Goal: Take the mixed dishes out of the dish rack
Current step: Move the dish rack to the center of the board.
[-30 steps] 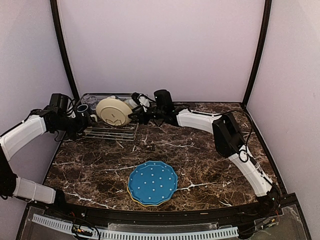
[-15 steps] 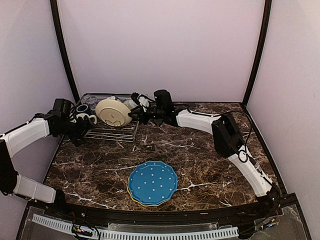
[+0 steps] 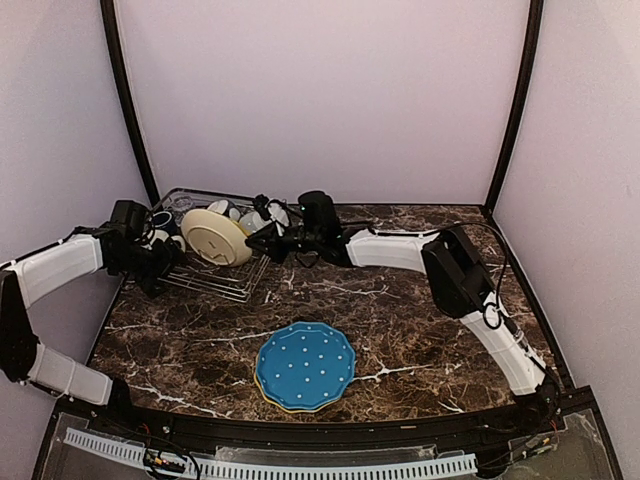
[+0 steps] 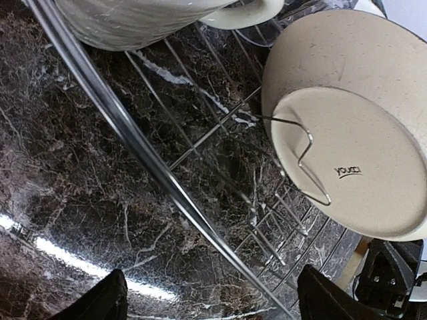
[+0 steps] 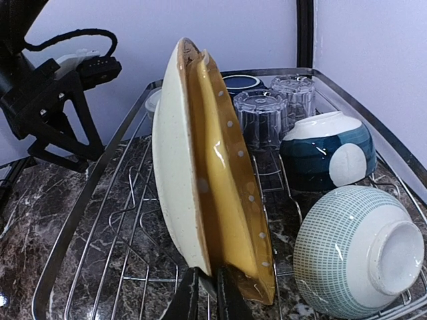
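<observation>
Left arm [image 3: 55, 266] and right arm [image 3: 395, 246]: white link shells, black joint housings. Thin black cable [image 3: 490, 312] loops beside right elbow housing. Fingers [image 4: 100, 303] matte black.

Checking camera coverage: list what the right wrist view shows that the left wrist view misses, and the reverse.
Right wrist only: the yellow plate nested against the cream plate, a blue-and-white bowl and a grid-patterned bowl. Left wrist only: the cream plate's stamped underside, with a wire prong across it. Both: the cream plate and the dish rack.
</observation>
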